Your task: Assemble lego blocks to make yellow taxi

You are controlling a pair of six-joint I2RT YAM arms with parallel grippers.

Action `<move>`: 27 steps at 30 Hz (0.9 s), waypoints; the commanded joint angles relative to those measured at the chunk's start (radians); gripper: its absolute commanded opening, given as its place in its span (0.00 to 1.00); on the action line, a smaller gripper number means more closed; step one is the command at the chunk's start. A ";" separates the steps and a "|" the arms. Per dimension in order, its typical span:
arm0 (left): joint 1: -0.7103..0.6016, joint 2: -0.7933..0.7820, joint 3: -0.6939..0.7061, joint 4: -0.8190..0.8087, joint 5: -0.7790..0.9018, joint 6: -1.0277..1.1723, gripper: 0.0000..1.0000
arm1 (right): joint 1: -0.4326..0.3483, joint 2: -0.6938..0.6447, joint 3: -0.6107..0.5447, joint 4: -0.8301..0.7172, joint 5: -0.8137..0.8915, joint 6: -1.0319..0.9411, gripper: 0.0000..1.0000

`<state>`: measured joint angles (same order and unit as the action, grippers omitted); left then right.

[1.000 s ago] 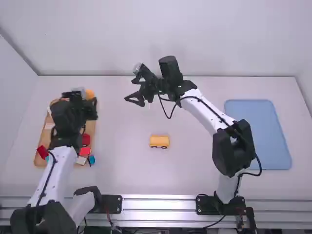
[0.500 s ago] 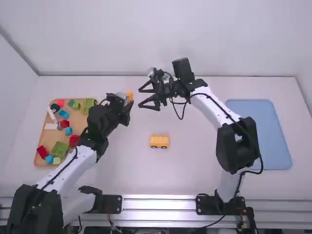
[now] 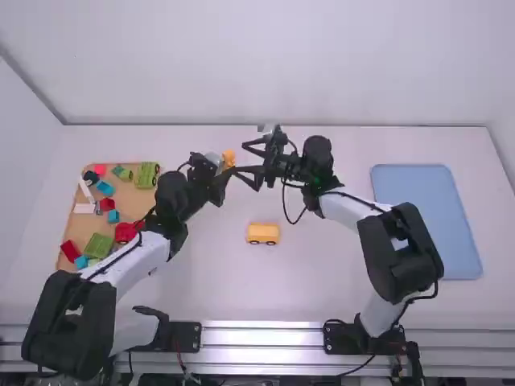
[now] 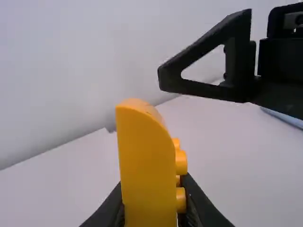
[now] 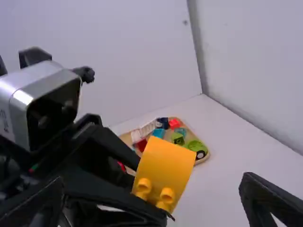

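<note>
So, reading the clock off the high view with the wheeled yellow piece [image 3: 263, 233] as the centre, nearest stuff first: both arm bases are standing at the near edge, the left one over at 7 o'clock and the right one at 5. The wheeled yellow piece itself is sitting on the white surface [image 3: 314, 289], nothing touching it

Over towards 9 o'clock the wooden tray [image 3: 61, 261] is holding loose bits. A blue block [image 3: 80, 263] and a red block [image 3: 71, 251] are lying at its near end, a green block [image 3: 100, 245] is lying close by, a white block [image 3: 84, 208] is resting midway, and a green wheeled piece [image 3: 146, 174] is sitting at the far right corner. Out at 3 o'clock a flat blue tray [image 3: 426, 221] is lying on the surface

Further off, the left hand [image 3: 223, 170] is hanging in the air at 11 o'clock, pinching the curved yellow block [image 3: 228, 158], whose studs are pointing to the right hand's side. The right hand [image 3: 244, 159] is hanging near 12 o'clock, facing it, with its fingers [image 5: 265, 201] spread wide and gripping nothing, and the curved yellow block is sitting right by that gap
</note>
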<state>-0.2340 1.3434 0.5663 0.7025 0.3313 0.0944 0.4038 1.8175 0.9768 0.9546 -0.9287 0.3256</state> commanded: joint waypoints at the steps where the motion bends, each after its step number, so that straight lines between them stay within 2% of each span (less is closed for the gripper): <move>1: -0.040 0.033 -0.001 0.038 0.023 0.000 0.04 | -0.012 -0.026 -0.018 0.013 0.038 0.148 0.99; 11: -0.093 0.089 -0.001 0.146 0.001 -0.070 0.02 | -0.012 -0.026 -0.018 -0.051 0.078 0.139 0.77; 15: -0.093 0.090 -0.001 0.165 0.001 -0.083 0.03 | -0.008 -0.026 -0.018 -0.050 0.062 0.111 0.62; 21: -0.093 0.091 -0.001 0.164 0.001 -0.076 0.07 | 0.003 -0.026 -0.017 -0.050 0.062 0.112 0.59; 25: -0.093 0.091 -0.001 0.163 0.000 -0.080 0.09 | 0.003 -0.026 -0.017 -0.050 0.062 0.111 0.44; 26: -0.093 0.091 -0.001 0.163 0.000 -0.080 0.13 | 0.003 -0.026 -0.017 -0.050 0.063 0.112 0.40; 27: -0.093 0.091 -0.001 0.163 0.000 -0.080 0.20 | 0.003 -0.026 -0.017 -0.050 0.063 0.111 0.30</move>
<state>-0.3229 1.4334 0.5663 0.8551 0.3222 0.0200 0.4099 1.8172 0.9600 0.9031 -0.8722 0.4358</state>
